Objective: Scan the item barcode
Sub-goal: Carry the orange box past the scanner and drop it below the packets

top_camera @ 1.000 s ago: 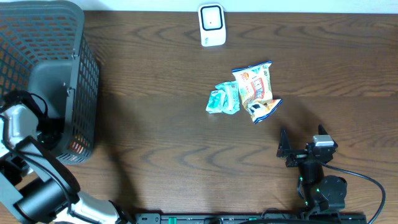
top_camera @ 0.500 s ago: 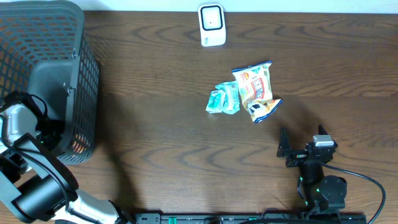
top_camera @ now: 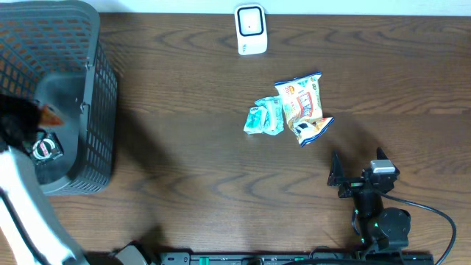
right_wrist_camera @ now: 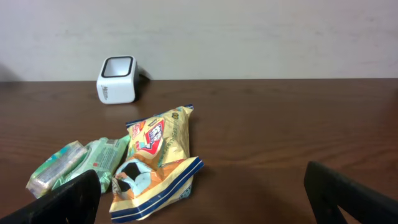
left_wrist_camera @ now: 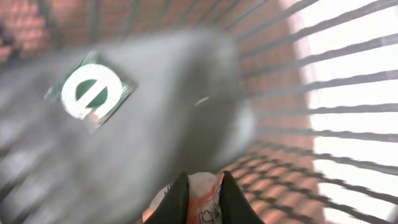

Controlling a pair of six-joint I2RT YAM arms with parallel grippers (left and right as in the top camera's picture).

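Note:
Over the grey mesh basket (top_camera: 96, 88) at the far left, my left gripper (top_camera: 38, 118) is shut on an orange-and-white packet (top_camera: 53, 116). The left wrist view is blurred; it shows the two dark fingers (left_wrist_camera: 177, 199) of that gripper (left_wrist_camera: 204, 177) pinching the packet (left_wrist_camera: 202, 199) above the basket floor. The white barcode scanner (top_camera: 250, 29) stands at the table's far edge, also visible in the right wrist view (right_wrist_camera: 117, 79). My right gripper (top_camera: 360, 177) rests open near the front edge, nothing between its fingers (right_wrist_camera: 199, 180).
A yellow, blue-edged snack bag (top_camera: 313, 129) and green packs (top_camera: 265, 118) lie mid-table. A round green-and-white item (top_camera: 45, 149) lies on the basket floor (left_wrist_camera: 90, 93). The basket's walls (left_wrist_camera: 348, 93) surround my left gripper.
My left gripper has shut on the orange-and-white packet and risen inside the basket. The right arm has not moved.

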